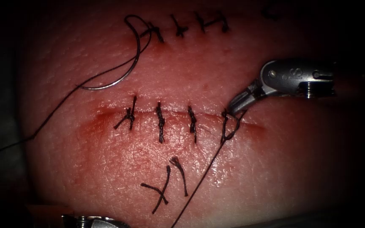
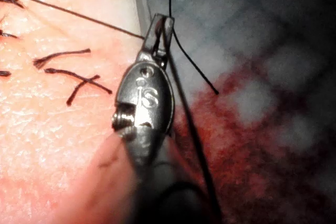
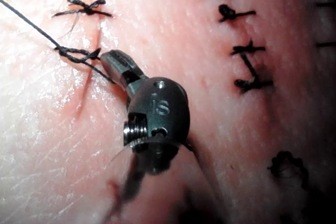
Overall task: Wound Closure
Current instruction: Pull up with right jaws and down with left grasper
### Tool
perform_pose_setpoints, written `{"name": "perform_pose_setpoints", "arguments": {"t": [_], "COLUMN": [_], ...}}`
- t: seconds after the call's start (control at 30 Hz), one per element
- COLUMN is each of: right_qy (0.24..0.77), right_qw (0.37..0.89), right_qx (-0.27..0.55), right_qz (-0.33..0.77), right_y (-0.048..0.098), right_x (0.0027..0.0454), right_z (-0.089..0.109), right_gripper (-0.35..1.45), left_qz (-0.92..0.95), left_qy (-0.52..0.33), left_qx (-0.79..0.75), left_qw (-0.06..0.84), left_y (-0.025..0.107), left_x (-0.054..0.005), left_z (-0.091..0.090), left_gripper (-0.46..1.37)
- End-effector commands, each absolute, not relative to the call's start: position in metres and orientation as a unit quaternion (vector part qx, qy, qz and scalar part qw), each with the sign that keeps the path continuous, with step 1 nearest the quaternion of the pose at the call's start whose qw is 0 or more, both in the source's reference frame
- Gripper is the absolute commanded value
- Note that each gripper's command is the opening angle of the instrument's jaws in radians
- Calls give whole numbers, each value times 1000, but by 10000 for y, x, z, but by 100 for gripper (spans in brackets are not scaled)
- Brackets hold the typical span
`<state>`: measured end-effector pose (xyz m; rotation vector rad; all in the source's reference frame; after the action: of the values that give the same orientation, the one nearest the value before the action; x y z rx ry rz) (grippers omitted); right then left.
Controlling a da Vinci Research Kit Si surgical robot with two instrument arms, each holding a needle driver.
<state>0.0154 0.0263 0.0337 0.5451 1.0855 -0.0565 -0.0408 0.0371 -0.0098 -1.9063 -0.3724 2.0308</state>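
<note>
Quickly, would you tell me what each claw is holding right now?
Left claw: shut on the thread.
Right claw: shut on the thread at the rightmost stitch.
Needle: lies free on the tissue.

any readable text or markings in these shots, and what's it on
"IS": stamped on the grey metal wrist of the left arm's tool, whose pincer is shut on the dark thread.
"IS": on the right arm's metal wrist; in the endoscope view it is partly readable.
No other text.
</note>
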Motion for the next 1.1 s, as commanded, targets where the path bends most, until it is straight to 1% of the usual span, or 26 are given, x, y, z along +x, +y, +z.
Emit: {"name": "perform_pose_setpoints", "arguments": {"t": [0.03,0.4,0.5,0.63,1.1], "right_qy": [509,513,514,513,508], "right_qw": [825,832,834,835,846], "right_qx": [245,208,203,197,165], "right_qz": [-24,2,0,-1,-2], "right_y": [265,281,283,287,299], "right_x": [154,154,155,156,156], "right_z": [337,345,346,349,356], "right_gripper": [-35,-35,-35,-35,-35], "left_qz": [711,709,678,650,632], "left_qy": [-133,-136,-176,-205,-242], "left_qx": [-671,-676,-697,-716,-723], "left_qw": [162,150,154,150,137], "left_y": [369,349,338,324,296], "left_x": [-408,-406,-407,-410,-423], "left_z": [-99,-110,-109,-109,-102], "left_gripper": [-35,-35,-35,-35,-35]}}
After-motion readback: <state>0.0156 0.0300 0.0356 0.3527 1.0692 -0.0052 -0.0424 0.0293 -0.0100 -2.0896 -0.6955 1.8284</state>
